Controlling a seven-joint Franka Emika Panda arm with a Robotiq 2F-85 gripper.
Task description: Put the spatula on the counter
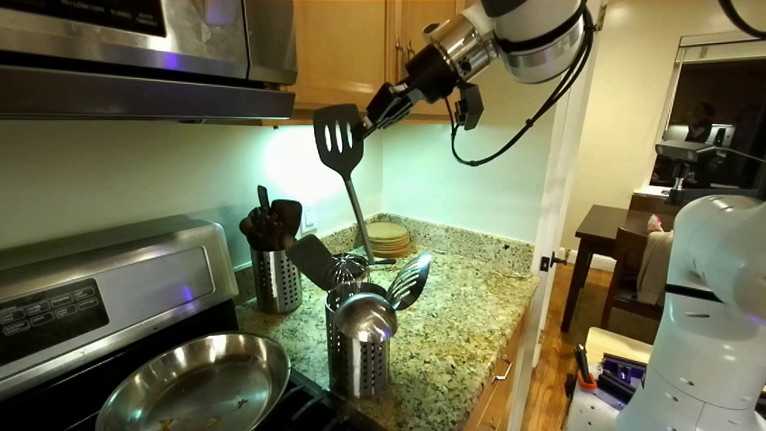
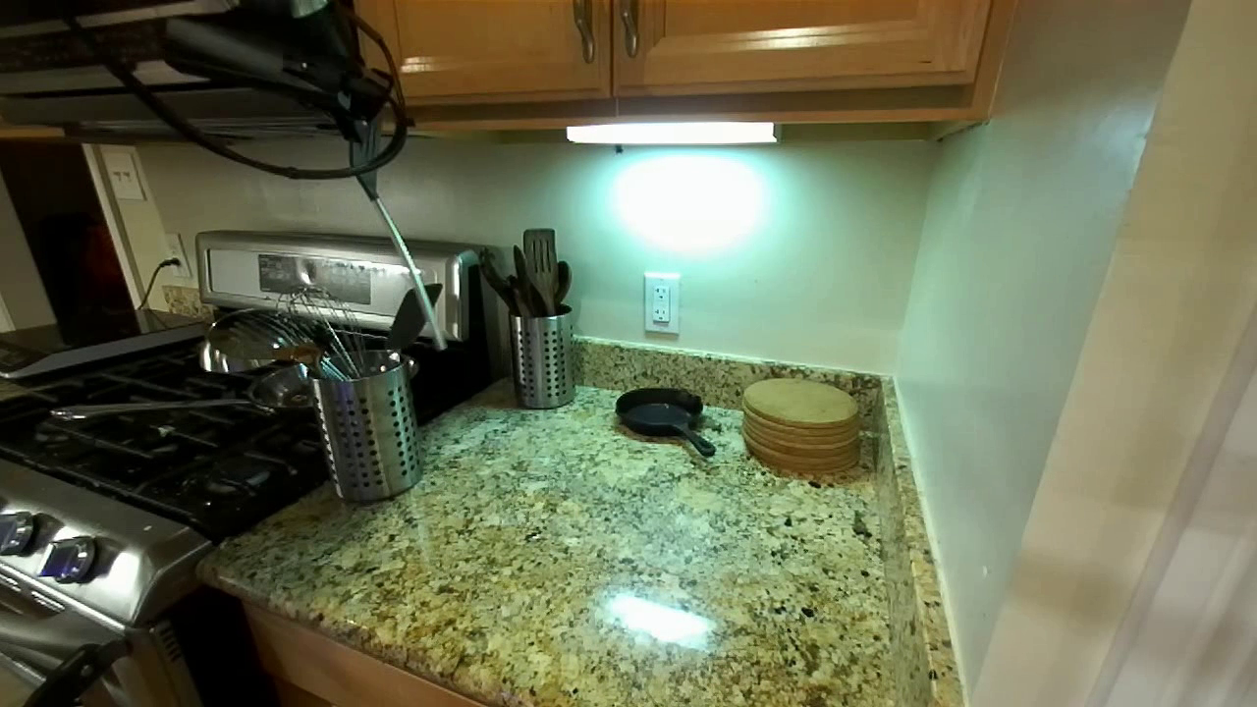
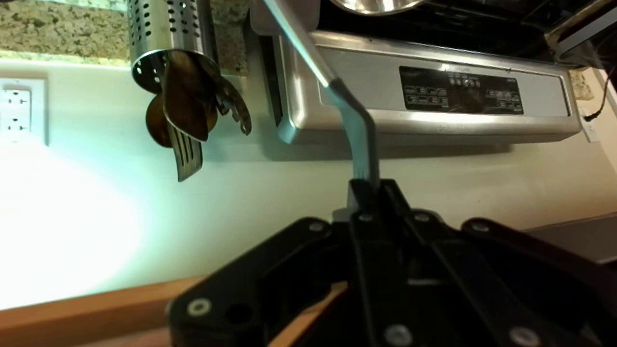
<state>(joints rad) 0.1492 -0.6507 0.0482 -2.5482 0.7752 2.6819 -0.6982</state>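
The black slotted spatula (image 1: 339,149) hangs in the air, head up and its long handle slanting down. In both exterior views it is above the utensils of the front steel holder. My gripper (image 1: 366,127) is shut on the edge of the spatula's head, at the head's upper right side. In the wrist view the spatula (image 3: 355,126) is seen edge-on, its head running into the pinched fingertips of my gripper (image 3: 372,189). The handle's lower end is out of that view. Below and beside it lies the speckled granite counter (image 2: 628,560), also seen in an exterior view (image 1: 473,299).
A perforated steel holder (image 2: 368,432) with whisk, ladle and other utensils stands near the stove. A second holder (image 2: 543,358) is by the wall. A small black skillet (image 2: 656,412) and stacked round boards (image 2: 800,427) sit farther back. A steel pan (image 1: 203,383) is on the stove.
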